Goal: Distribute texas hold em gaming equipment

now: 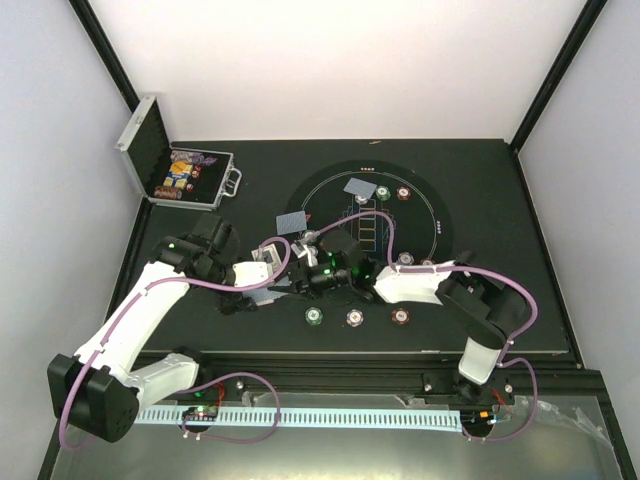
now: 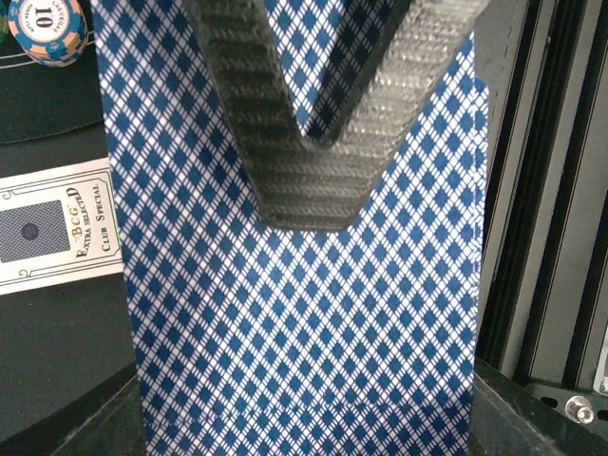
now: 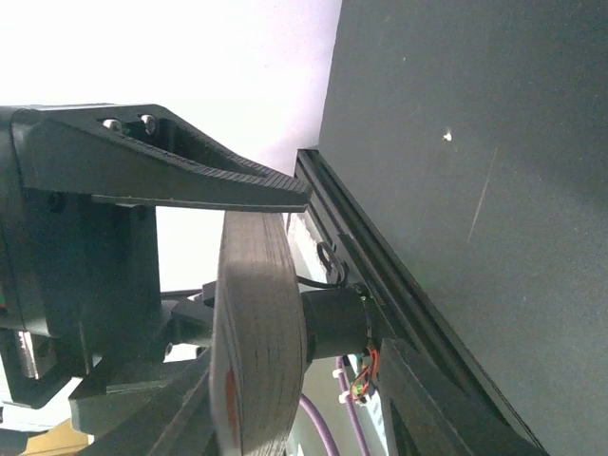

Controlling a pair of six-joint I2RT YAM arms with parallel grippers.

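My left gripper (image 1: pixel 268 264) (image 2: pixel 309 413) is shut on a deck of playing cards (image 2: pixel 313 313) with blue diamond backs; its fingers (image 2: pixel 532 423) press the deck's side edges. In the right wrist view the deck (image 3: pixel 256 323) stands edge-on under the left gripper's finger (image 3: pixel 190 176). My right gripper (image 1: pixel 314 264) (image 3: pixel 304 380) straddles the deck's thickness with a gap on one side; one of its fingers (image 2: pixel 304 180) lies across the top card. Two cards (image 1: pixel 360 187) (image 1: pixel 293 221) lie face down on the mat. Green (image 1: pixel 313 316), white (image 1: pixel 354 317) and brown-red (image 1: pixel 400 316) chips sit near me.
The silver hinged case (image 1: pixel 185 170) stands open at the far left with chips inside. More chips (image 1: pixel 383 192) (image 1: pixel 405 259) lie on the round game mat (image 1: pixel 440 215). A labelled card box (image 2: pixel 57 223) and a green chip (image 2: pixel 46 28) lie beside the deck. A black rail (image 2: pixel 560 190) runs along the near table edge.
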